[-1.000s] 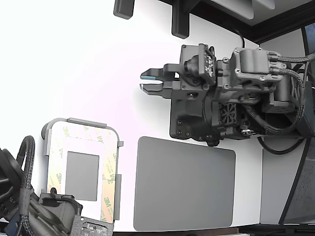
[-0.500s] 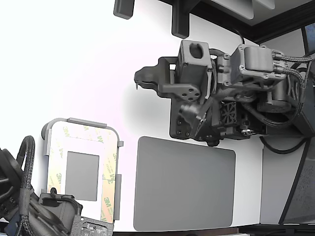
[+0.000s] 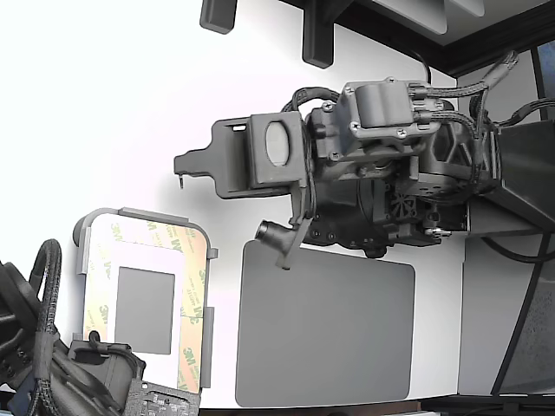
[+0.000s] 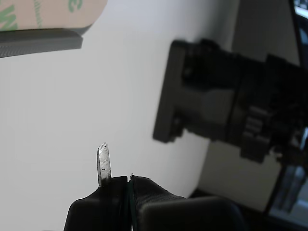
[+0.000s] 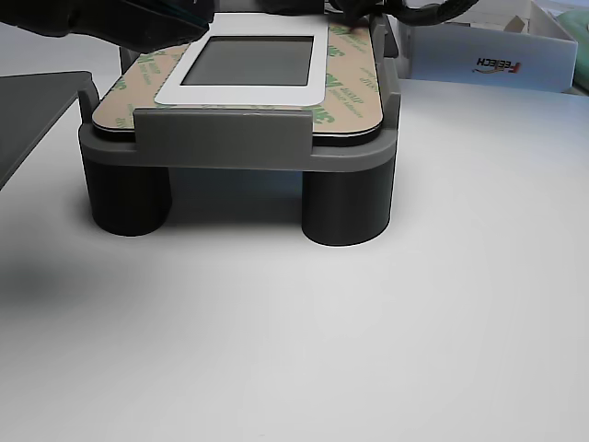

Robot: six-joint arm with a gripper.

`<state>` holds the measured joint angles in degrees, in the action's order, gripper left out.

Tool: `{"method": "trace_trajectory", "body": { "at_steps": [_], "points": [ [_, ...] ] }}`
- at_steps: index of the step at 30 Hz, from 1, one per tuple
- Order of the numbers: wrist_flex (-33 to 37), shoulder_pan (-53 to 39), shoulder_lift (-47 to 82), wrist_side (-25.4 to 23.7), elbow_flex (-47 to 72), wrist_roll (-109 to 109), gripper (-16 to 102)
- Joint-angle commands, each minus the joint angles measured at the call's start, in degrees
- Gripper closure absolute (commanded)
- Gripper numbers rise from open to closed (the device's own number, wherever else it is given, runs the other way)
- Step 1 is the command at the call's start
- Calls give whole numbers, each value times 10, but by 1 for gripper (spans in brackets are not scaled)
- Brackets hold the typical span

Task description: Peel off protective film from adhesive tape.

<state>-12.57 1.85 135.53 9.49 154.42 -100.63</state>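
The cream-white 3M-printed protective film (image 3: pixel 192 316) covers the tape border on the light grey tray (image 3: pixel 139 214) near the white counter (image 3: pixel 130 113)'s exterior-view bottom-left corner, long axis toward that bottom edge. The pincer (image 3: pixel 179 176), pressed together and empty, hangs apart, toward mid-counter. Only the wrist view shows its thin metal blade tip (image 4: pixel 103 163).

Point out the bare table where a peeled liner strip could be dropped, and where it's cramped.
Free: the white table on the exterior view's left, above the tray and past the gripper. The dark grey mat is bare too. Crowded: the strip between tray and mat, the second arm at the tray's lower edge, and the arm's body above the mat.
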Motion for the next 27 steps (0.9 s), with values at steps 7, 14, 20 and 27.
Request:
{"method": "trace_trajectory", "body": {
  "at_steps": [7, 14, 20, 27],
  "points": [
    [4, -94, -65, -50, -86, -18, 97],
    [5, -189, -69, -128, -62, -15, 81],
    [29, -252, -86, -171, -60, 30, 96],
    [50, -283, -119, -171, -76, 43, 97]
  ]
}}
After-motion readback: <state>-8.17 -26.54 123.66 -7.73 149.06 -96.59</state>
